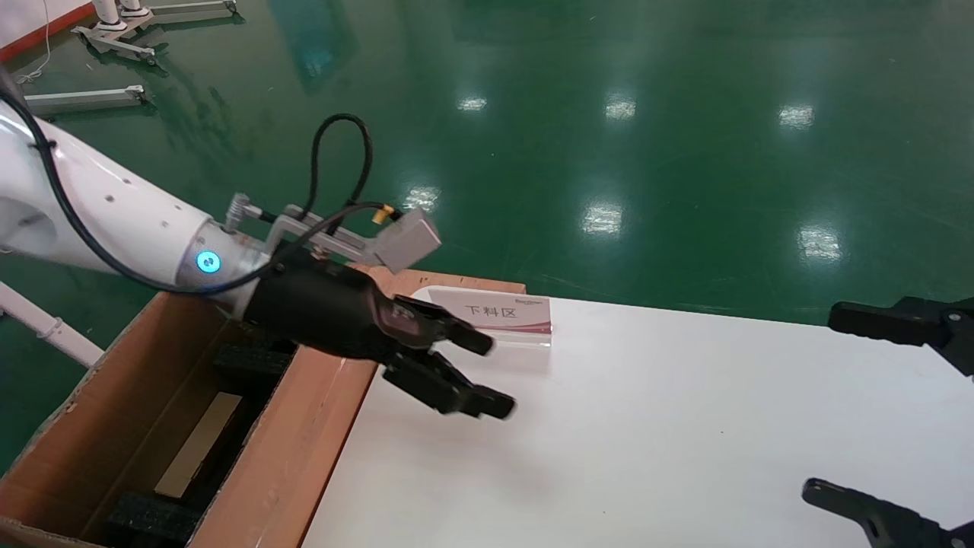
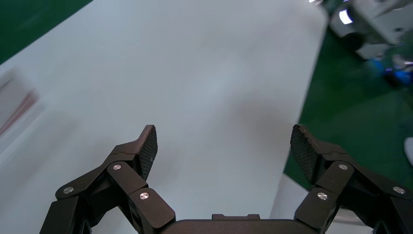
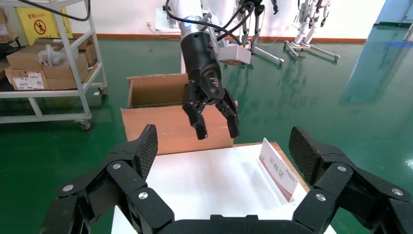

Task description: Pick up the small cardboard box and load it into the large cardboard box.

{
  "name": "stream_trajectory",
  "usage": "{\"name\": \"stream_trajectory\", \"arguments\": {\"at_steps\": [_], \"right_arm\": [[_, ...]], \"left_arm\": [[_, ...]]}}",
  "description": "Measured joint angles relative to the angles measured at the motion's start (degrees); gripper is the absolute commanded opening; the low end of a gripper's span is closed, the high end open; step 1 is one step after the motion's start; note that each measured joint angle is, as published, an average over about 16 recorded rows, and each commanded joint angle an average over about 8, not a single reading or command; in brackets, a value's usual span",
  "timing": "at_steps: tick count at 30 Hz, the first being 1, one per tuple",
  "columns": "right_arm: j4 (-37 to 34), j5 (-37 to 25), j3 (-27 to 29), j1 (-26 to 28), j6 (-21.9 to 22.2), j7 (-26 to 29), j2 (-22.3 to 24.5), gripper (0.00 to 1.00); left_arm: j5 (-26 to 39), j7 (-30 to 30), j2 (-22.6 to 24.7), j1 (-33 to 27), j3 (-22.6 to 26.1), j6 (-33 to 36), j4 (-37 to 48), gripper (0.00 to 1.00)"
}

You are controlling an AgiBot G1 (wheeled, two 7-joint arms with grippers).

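Left pincer (image 1: 487,375) hung wide open and empty over the bench (image 1: 685,426), beside the large cardboard box (image 1: 304,426); right pincer (image 3: 224,146) parked open.

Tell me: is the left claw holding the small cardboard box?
No. The left claw hangs open and empty above the white table, beside the large cardboard box.

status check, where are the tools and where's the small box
Left tool open, empty, over the table edge by the large cardboard box. Right tool open, empty, at table's right. Tan slab among the foam, possibly the small box. Nothing in the way.
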Motion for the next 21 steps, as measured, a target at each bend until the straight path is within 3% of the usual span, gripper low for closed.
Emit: {"name": "stream_trajectory", "arguments": {"at_steps": [21], "right_arm": [[0.0, 0.04, -0.06, 0.01, 0.02, -0.03, 0.02, 1.0]], "left_arm": [[1.43, 9.75, -2.42, 26.61, -42.03, 0.9, -17.67, 1.0]]}}
